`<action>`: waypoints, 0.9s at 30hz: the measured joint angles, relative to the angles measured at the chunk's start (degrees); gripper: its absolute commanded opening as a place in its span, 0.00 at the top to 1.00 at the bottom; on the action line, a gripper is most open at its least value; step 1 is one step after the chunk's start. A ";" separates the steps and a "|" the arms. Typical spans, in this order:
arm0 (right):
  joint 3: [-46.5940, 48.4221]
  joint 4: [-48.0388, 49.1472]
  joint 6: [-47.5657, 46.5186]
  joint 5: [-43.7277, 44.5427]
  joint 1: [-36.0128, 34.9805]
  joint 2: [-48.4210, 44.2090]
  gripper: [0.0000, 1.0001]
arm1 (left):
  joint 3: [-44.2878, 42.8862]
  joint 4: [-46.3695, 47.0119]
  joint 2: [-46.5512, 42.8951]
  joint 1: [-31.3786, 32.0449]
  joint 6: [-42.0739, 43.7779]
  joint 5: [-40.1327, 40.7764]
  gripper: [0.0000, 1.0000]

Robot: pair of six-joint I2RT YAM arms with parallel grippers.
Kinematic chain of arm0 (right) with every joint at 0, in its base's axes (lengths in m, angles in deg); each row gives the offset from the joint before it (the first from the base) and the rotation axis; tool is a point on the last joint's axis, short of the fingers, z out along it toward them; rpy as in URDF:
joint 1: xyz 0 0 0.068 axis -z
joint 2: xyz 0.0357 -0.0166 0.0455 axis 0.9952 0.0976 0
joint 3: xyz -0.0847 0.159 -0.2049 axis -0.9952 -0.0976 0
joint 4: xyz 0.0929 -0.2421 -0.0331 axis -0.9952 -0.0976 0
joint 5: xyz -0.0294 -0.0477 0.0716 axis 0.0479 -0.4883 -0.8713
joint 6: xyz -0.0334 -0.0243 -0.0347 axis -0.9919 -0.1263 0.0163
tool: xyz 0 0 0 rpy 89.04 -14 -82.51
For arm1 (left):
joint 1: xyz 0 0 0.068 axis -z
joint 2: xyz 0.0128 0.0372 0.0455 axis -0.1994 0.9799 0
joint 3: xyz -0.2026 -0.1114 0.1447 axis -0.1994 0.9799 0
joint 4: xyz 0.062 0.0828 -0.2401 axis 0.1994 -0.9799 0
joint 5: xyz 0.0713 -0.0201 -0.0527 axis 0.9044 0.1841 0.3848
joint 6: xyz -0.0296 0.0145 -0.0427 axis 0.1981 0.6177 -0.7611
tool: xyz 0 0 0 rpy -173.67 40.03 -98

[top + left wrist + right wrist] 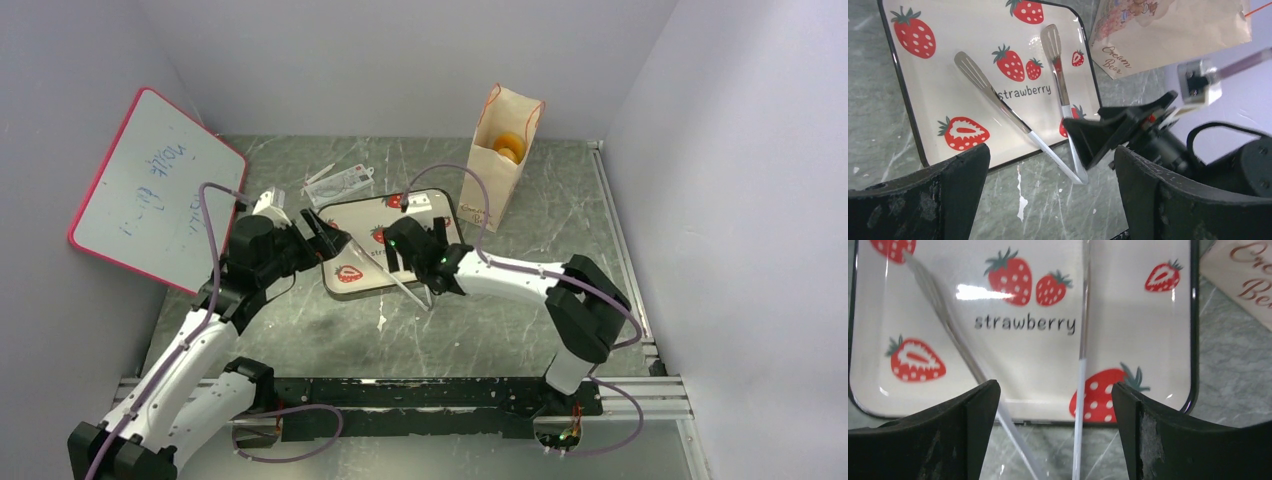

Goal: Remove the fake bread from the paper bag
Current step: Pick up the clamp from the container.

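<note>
Paper bag [505, 165], upright on the surface [560, 235], beyond and to the right of the right end effector [1054, 390]; fake bread [508, 147] visible inside through the open top. Right end effector: fingers wide apart, nothing held, poised at the near edge of a strawberry tray [1148, 340] bearing metal tongs [998, 102]. Left end effector [1050, 150]: likewise wide open and empty, just left of the tray.

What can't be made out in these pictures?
- Bread count: top view, the walls of the tall beige paper bag hide all but two golden-orange toy pastries.
- Writing on the pink-framed whiteboard: top view, too small to read.
- Handle end of the silver metal tongs: right wrist view, cut off by the bottom edge.
</note>
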 measured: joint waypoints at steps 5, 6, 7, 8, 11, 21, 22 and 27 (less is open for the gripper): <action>-6.34 3.30 0.17 -0.57 -2.32 -1.81 0.09 | -0.87 -3.39 -1.95 0.00 1.57 1.05 0.02; -6.99 3.32 0.17 -0.46 -2.51 -1.77 0.09 | -0.98 -4.07 -2.10 0.00 1.97 1.16 0.02; -7.61 3.32 0.15 -0.17 -2.73 -1.77 0.09 | -1.14 -4.74 -2.14 0.00 2.21 1.29 0.02; -8.02 3.56 0.07 0.11 -2.89 -1.75 0.09 | -1.49 -5.77 -2.14 0.00 2.64 1.40 0.02; -8.39 5.55 -0.31 0.28 -3.17 -1.75 0.09 | -2.38 -7.63 -2.14 0.00 3.54 2.01 0.02; -10.40 11.30 -0.48 -0.98 -3.50 -0.26 0.00 | -4.81 -10.84 -2.05 0.00 5.05 3.41 0.02; -10.47 11.72 -0.50 -1.18 -3.50 0.04 0.00 | -4.81 -11.08 -2.05 -0.02 5.11 3.45 0.02; -10.75 13.68 -0.81 -2.40 -3.50 0.94 0.00 | -4.81 -11.58 -2.05 0.00 5.16 3.89 0.02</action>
